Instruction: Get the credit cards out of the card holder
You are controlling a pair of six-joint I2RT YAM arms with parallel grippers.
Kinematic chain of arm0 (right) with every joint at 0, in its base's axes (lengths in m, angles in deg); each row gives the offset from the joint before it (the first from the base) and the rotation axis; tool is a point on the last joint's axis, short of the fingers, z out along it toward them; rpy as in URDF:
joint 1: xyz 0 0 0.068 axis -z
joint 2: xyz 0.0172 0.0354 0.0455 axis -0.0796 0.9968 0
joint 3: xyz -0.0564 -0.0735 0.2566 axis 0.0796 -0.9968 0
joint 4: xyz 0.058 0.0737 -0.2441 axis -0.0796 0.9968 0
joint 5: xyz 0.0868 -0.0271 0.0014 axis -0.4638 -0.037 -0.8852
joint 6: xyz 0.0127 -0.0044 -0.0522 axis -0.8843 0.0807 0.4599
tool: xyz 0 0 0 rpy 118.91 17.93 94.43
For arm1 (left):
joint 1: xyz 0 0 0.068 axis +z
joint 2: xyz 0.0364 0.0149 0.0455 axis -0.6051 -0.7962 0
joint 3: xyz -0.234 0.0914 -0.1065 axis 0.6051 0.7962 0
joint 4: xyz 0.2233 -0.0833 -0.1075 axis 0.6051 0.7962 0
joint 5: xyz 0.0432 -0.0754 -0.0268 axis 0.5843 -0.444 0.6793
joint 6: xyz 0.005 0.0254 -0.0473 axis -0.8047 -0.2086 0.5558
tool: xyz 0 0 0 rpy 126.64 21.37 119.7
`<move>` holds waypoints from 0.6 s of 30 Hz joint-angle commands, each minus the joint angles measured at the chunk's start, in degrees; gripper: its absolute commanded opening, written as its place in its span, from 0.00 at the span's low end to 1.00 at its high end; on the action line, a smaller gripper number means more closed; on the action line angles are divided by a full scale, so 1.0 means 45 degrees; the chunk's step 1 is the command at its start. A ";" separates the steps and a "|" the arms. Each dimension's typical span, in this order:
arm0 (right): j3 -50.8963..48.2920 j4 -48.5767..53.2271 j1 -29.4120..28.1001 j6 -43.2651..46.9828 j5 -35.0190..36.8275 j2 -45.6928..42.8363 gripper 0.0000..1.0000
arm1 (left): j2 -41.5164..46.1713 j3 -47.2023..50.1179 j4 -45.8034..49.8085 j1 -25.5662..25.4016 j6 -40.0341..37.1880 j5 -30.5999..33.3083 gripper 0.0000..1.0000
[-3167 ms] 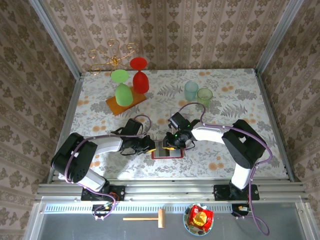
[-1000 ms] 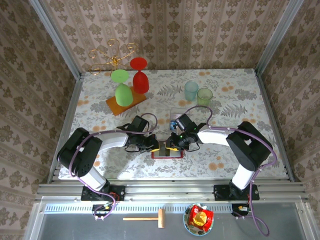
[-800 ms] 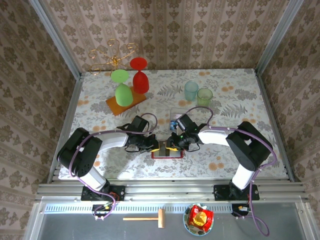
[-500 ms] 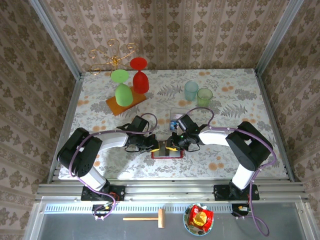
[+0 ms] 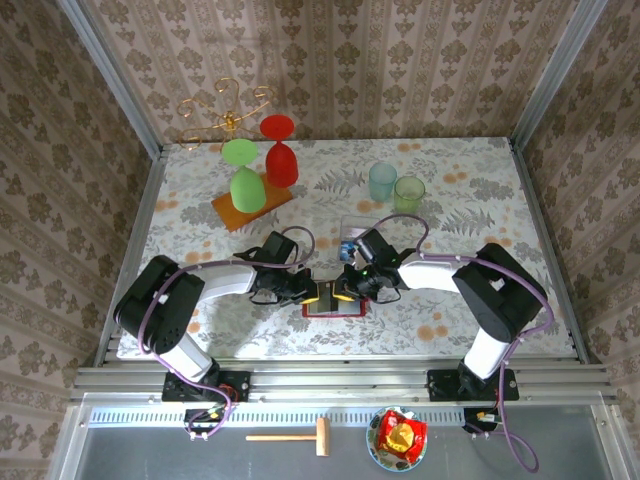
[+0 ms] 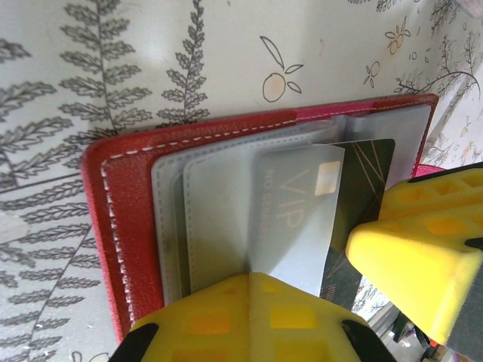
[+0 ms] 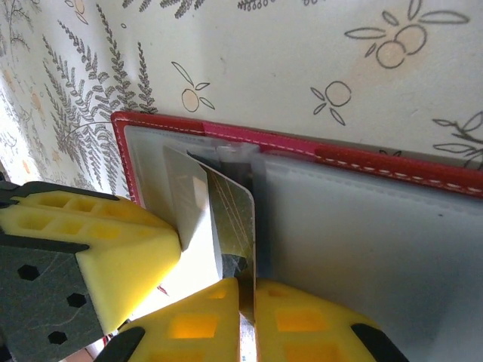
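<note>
Your right gripper (image 7: 245, 302) is pinched on the black card (image 7: 235, 219), which is only partly out of the card holder (image 6: 113, 226) lying open at the table's (image 5: 470, 200) 6 o'clock. Your left gripper (image 6: 249, 309), closed and empty, presses the pockets. The pale card (image 6: 298, 211) is not yet out.
</note>
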 commanded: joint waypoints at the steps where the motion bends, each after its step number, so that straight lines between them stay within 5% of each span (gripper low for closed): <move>1: -0.0149 0.0985 0.0212 0.0523 0.0431 -0.0422 0.09 | 0.0064 -0.0070 0.0519 -0.0107 -0.0215 0.0325 0.03; 18: 0.0753 0.3798 0.0496 0.2138 0.1194 -0.1326 0.06 | 0.0354 0.0223 0.0211 -0.0220 0.0123 0.0389 0.04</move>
